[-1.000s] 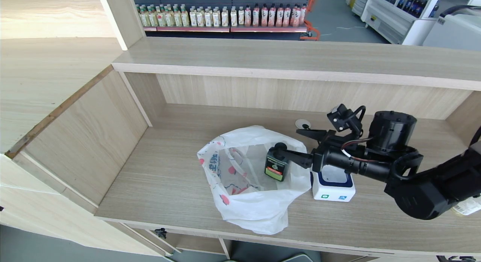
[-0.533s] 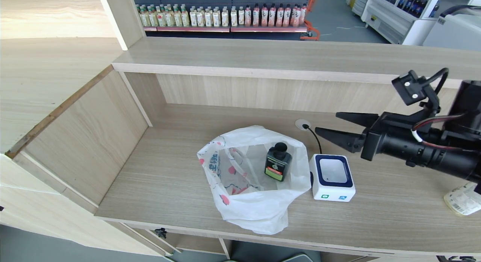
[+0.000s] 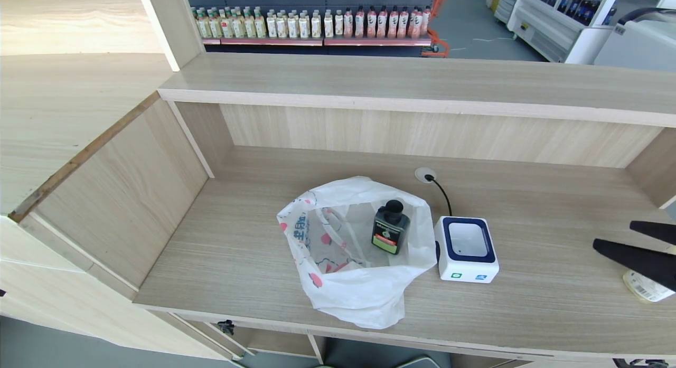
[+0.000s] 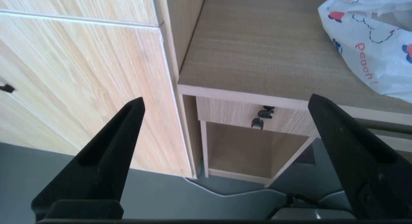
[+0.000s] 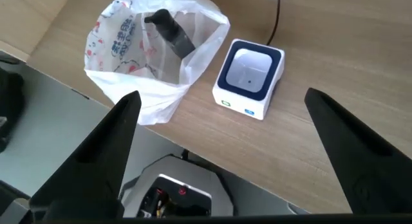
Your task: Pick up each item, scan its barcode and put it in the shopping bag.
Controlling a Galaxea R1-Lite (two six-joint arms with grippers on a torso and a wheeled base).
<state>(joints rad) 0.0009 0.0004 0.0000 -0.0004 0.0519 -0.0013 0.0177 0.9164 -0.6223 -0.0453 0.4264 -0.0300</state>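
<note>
The shopping bag (image 3: pixel 364 299) is milky white and half see-through, printed with red and pink shapes and blue lettering. The bottle (image 3: pixel 391 232) is black with a black cap; its label is green below a red band. The scanner (image 3: pixel 467 252) is white, with a navy frame round a pale grey window and small green and blue marks on its front. Its cable (image 3: pixel 442 195) is black. The desk (image 3: pixel 237 252) is light wood with fine straight grain. The right gripper's fingers (image 3: pixel 634 260) and the left gripper's fingers (image 4: pixel 96 166) are matte black. A pale item (image 3: pixel 641 288) bears a white label with black bars.

shopping bag (image 3: pixel 348 291): one
black bottle (image 3: pixel 391 232): one
barcode scanner (image 3: pixel 467 249): one
scanner cable (image 3: pixel 442 194): one
white labelled item (image 3: pixel 641 290): one
</note>
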